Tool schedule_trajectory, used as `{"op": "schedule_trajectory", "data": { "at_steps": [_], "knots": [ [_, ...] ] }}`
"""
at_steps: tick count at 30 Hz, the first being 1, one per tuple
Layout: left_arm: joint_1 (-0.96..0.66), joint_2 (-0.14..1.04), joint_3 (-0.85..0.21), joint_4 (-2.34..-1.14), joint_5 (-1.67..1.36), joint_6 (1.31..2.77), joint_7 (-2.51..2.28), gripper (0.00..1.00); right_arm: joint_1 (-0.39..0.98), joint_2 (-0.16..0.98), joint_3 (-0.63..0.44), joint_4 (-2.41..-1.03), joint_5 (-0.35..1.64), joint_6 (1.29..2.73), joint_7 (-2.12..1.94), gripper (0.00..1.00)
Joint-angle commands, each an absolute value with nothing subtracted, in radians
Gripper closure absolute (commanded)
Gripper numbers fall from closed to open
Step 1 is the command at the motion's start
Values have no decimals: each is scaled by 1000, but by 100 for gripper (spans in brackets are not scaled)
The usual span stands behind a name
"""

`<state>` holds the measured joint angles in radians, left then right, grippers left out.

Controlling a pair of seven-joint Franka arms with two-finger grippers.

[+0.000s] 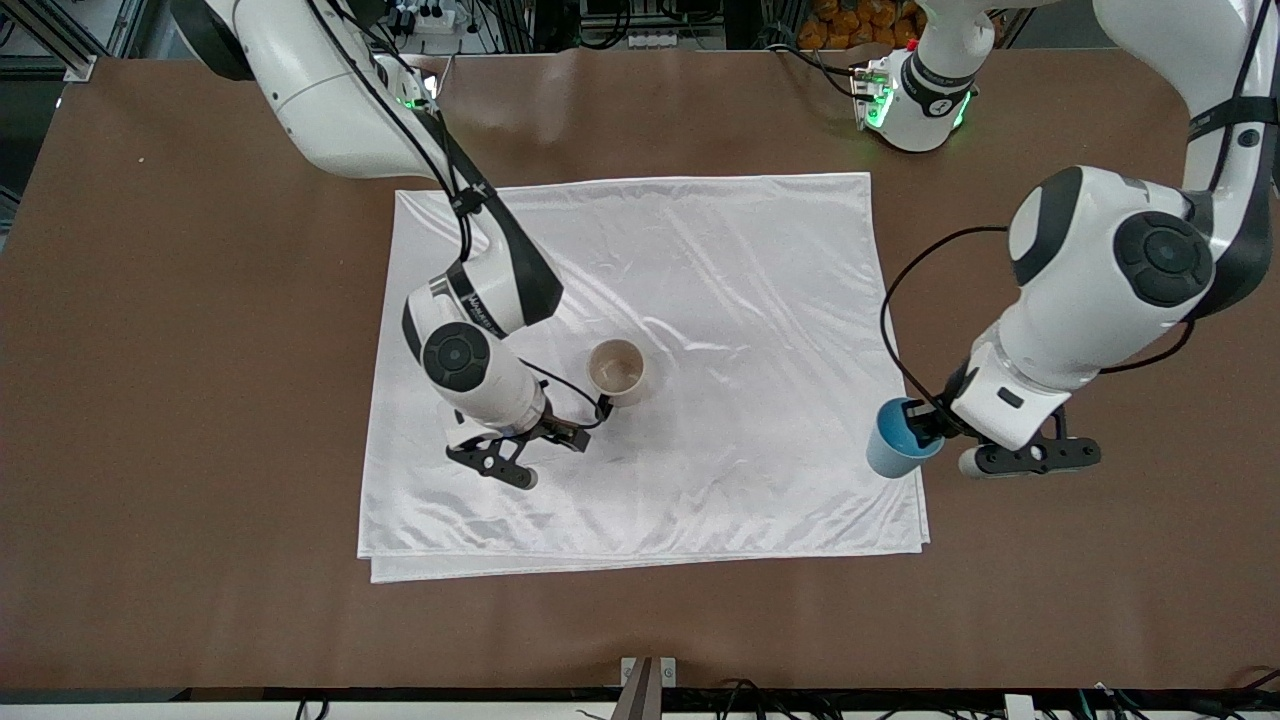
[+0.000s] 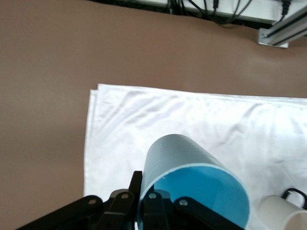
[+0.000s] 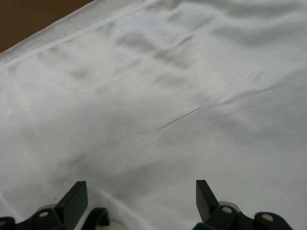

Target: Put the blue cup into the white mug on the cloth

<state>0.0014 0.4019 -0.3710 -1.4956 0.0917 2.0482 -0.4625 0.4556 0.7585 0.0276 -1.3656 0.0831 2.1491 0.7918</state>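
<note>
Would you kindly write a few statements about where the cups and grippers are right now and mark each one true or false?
1. The blue cup sits inside the white mug. False: the left gripper holds it over the cloth's edge at the left arm's end.
2. The white mug stands upright on the cloth. True.
3. The right gripper is shut on the mug's handle. False: its fingers are open beside the mug.
4. The blue cup is tilted in the grip. True.
5. The mug is empty. True.
</note>
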Motion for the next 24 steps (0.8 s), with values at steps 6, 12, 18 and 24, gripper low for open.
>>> {"op": "schedule_trajectory", "data": {
  "at_steps": [6,12,18,24],
  "knots": [
    [-127,428,-382,-1486,97,2017,-670,100,341,658,3,-1384,60,1927,499,0],
    [-233,469,-380,-1465,100,2017,-804,100,311,626,-12,-1413,-6,1876,414,0],
    [-299,491,-382,-1462,97,2022,-871,100,268,601,-12,-1448,-11,1864,324,0],
    [-359,532,-382,-1448,95,2072,-954,100,255,583,-12,-1496,-75,1878,311,0]
  ]
}}
